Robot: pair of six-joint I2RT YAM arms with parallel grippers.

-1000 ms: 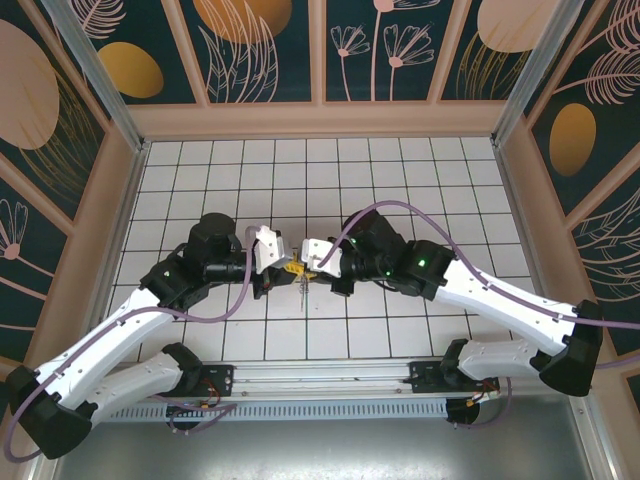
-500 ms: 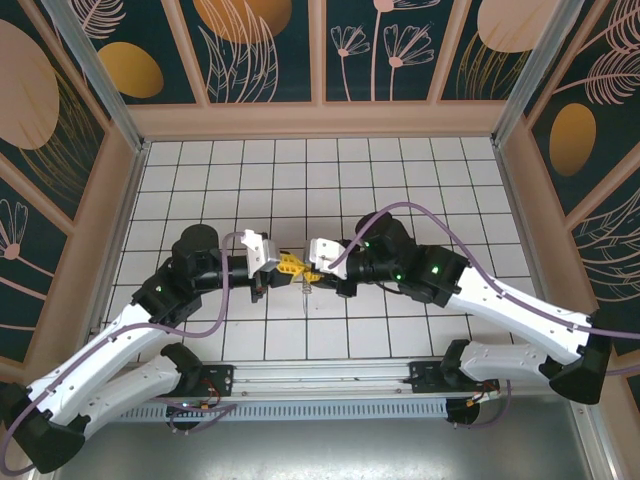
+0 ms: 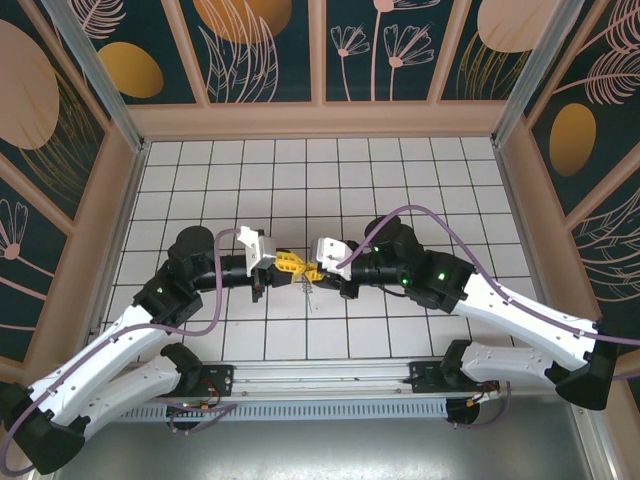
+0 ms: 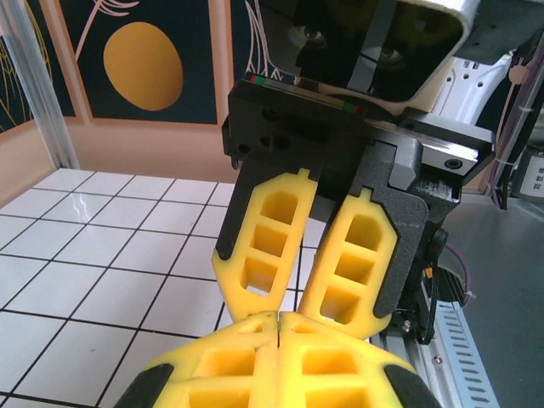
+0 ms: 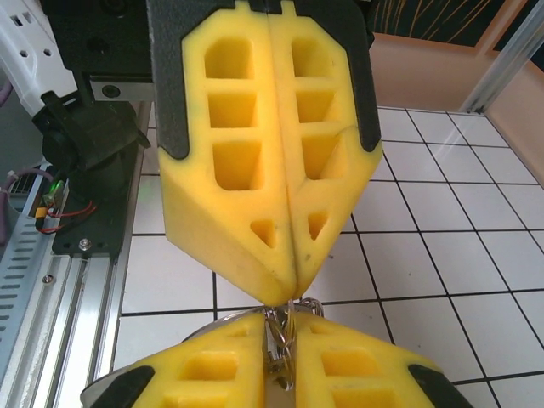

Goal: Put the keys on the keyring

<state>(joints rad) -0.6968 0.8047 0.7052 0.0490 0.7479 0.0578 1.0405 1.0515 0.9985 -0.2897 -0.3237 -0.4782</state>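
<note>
Nearest, the right claw point(image 5: 280, 338) is part open around the keyring point(image 5: 276, 316), a pale tan-grey loop with small silvery metal coils. The coils sit in the slit between its tips, standing edge-on along the seam, and the pale loop bows out to either side just ahead. Directly beyond, nose to nose, the left claw point(image 5: 283, 285) has its yellow fingers pressed flat together, its tip touching the same coils from the opposite side. Whether a small yellow-headed silvery key is nipped in that tip I cannot tell; none stands out against the yellow. Both claws are equally near the ring, on one shared line above the white tiled table point(image 5: 425, 255), so I judge that threading depends on keeping to that line.
</note>
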